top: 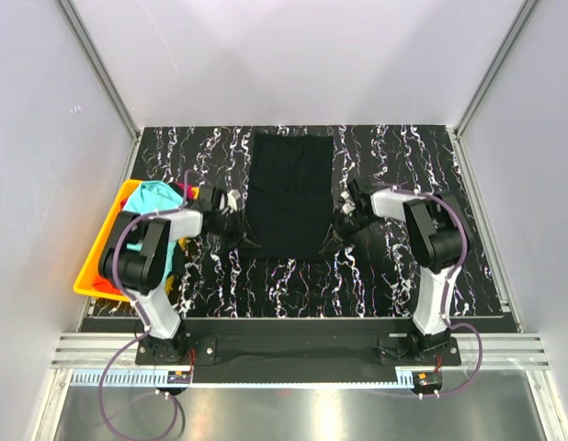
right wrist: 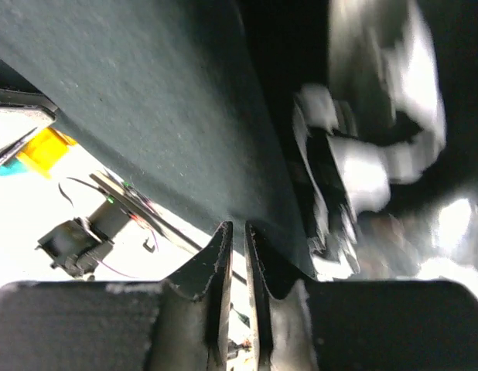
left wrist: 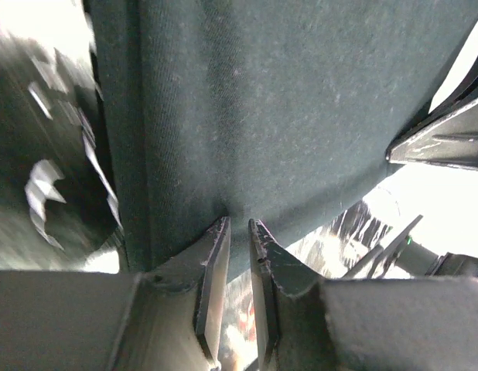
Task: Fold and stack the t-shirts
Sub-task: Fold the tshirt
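The black t-shirt [top: 291,188] lies as a tall narrow rectangle in the middle of the marbled desk [top: 394,285]. Its near end, toward the bottom of the frame, bunches up at both corners.

The left gripper [left wrist: 239,224] has its jaws nearly closed, with only a thin slit between them, and they pinch the cloth edge that fills the upper part of its wrist view. The right gripper [right wrist: 237,228] is pinched the same way on the shirt's edge, and the fabric sweeps across the upper left of its wrist view.

This looks like a pull to straighten the shirt:
- Pull both corners evenly.
- Hold the hem taut between the arms so it does not bunch.
- Drag the hem a little toward the bottom of the frame and lay it flat on the desk before releasing.

A turquoise t-shirt [top: 153,194] waits in the yellow bin [top: 91,276] at the left.
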`<move>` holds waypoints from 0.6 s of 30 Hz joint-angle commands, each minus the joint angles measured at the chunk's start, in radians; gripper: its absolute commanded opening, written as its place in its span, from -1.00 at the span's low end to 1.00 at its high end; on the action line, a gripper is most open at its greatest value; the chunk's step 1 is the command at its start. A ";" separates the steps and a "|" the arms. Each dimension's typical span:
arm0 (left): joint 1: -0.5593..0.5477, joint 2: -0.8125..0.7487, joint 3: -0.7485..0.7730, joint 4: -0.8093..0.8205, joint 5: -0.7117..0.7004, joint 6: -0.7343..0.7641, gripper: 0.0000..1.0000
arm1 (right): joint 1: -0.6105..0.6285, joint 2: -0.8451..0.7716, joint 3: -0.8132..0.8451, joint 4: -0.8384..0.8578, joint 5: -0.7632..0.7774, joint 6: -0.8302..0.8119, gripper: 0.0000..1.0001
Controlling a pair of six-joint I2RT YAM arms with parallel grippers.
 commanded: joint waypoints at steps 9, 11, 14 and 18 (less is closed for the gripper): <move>-0.101 -0.342 -0.288 -0.045 0.019 -0.045 -0.48 | -0.010 -0.350 -0.319 -0.029 0.134 -0.021 -0.36; -0.100 -0.422 -0.280 -0.075 0.031 -0.046 -0.43 | -0.011 -0.379 -0.321 -0.032 0.083 -0.013 -0.28; -0.101 -0.460 -0.239 -0.079 0.062 -0.065 -0.42 | 0.003 -0.376 -0.279 -0.027 -0.003 0.011 -0.25; -0.103 -0.399 -0.200 -0.053 0.088 -0.086 -0.42 | 0.107 -0.288 -0.149 -0.021 -0.032 0.013 -0.24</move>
